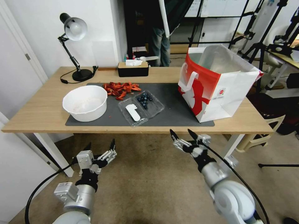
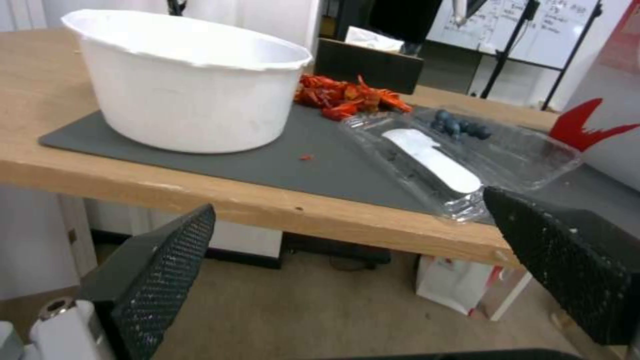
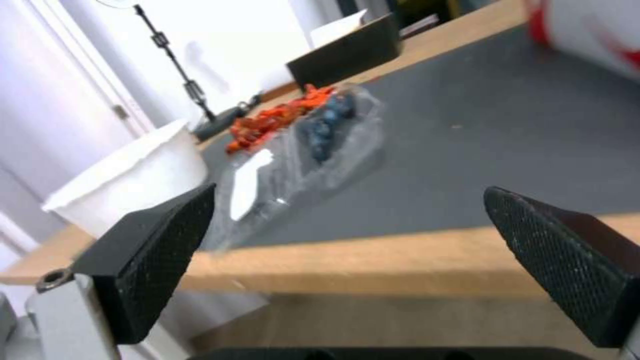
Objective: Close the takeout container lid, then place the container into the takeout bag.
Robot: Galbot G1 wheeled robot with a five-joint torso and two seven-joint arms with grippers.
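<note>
Takeout container (image 1: pixel 141 106): frame centre, on grey mat (image 1: pixel 174 102), lid (image 1: pixel 132 112) flung open. Takeout bag (image 1: pixel 218 84): upright, centre right. Left claw (image 1: pixel 100 147), right claw (image 1: pixel 183 135): lower frame, below surface (image 1: pixel 40 109) edge, both spread, empty.

Wooden table (image 1: pixel 43 109), topped by a dark grey mat (image 1: pixel 174 109). On the mat: round white bowl (image 1: pixel 85 102) and, beyond it, a heap of red-orange pieces (image 1: pixel 121 88). At the table's far edge: black desk lamp (image 1: pixel 74 40) and black tissue box (image 1: pixel 133 69).
</note>
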